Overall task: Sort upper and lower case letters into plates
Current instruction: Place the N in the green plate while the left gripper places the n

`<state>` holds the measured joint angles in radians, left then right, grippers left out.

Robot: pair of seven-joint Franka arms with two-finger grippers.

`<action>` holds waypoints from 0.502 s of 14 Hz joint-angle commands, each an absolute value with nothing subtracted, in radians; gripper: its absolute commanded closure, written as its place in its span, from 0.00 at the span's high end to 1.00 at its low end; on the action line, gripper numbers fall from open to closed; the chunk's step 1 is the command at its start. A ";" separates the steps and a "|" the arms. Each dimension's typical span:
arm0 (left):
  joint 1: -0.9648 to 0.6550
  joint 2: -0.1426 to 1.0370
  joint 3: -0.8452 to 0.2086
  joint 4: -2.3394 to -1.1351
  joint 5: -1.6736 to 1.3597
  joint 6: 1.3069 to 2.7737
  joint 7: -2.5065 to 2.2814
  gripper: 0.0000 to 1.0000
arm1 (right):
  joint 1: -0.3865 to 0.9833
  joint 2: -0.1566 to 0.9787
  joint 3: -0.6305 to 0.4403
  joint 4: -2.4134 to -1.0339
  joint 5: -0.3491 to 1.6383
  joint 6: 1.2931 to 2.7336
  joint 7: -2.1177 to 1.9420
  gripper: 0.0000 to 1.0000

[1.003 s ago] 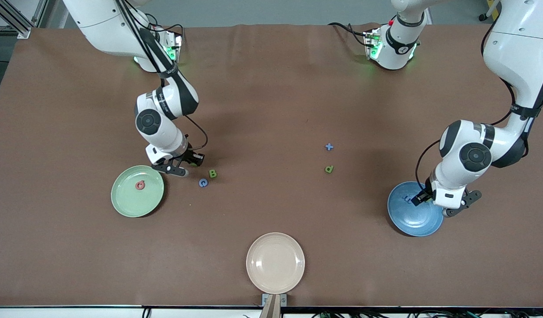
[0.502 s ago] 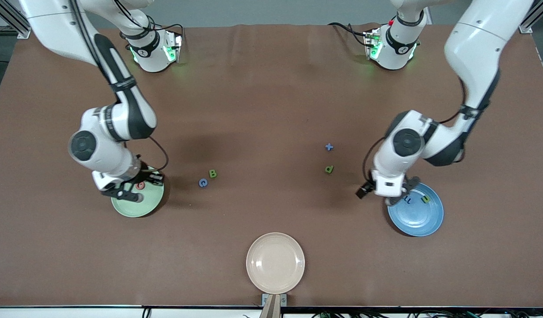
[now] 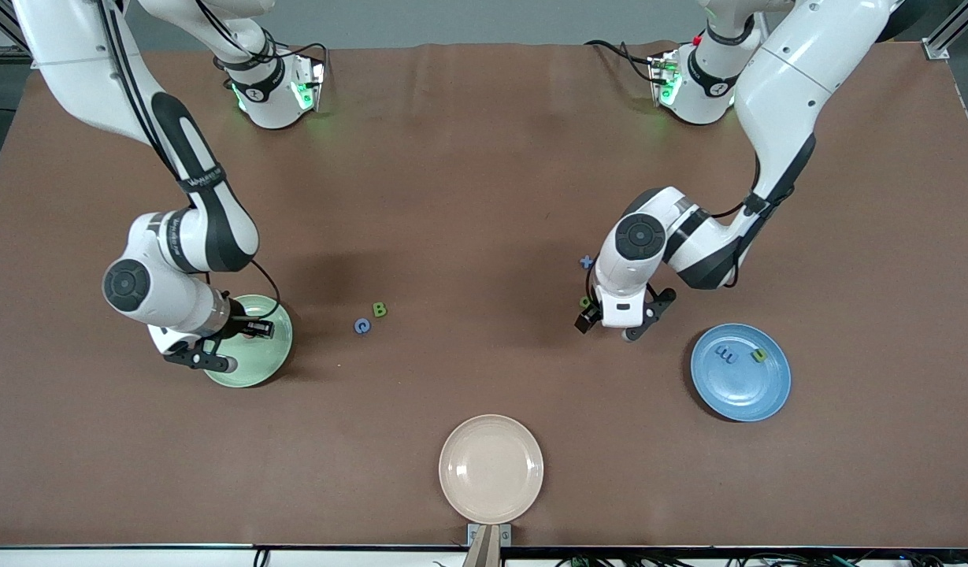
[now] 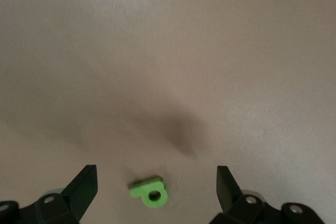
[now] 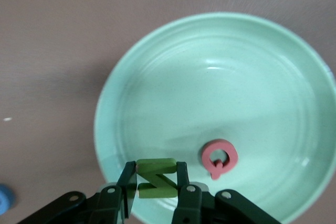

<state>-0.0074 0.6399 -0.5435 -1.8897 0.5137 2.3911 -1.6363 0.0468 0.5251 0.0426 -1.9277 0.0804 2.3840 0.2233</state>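
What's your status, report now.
Right gripper shut on green N over mint plate, pink Q inside. Left gripper open over small green letter. Nothing blocking.

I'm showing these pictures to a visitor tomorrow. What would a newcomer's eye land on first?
Probably the right pincer over the mint green plate, shut on a green N, with a pink Q already lying in that plate. Next, the left pincer, open above a small green letter on the brown table, near the blue plate.
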 commanded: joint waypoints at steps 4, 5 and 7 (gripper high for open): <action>-0.015 0.686 -0.541 -1.882 0.538 2.391 -1.706 0.97 | 0.028 0.555 0.057 -1.896 0.069 2.385 0.222 1.00; -0.018 0.696 -0.541 -1.882 0.538 2.393 -1.707 0.96 | 0.031 0.552 0.057 -1.873 0.071 2.373 0.233 1.00; -0.018 0.704 -0.543 -1.882 0.538 2.393 -1.707 0.93 | 0.035 0.537 0.058 -1.815 0.074 2.274 0.282 1.00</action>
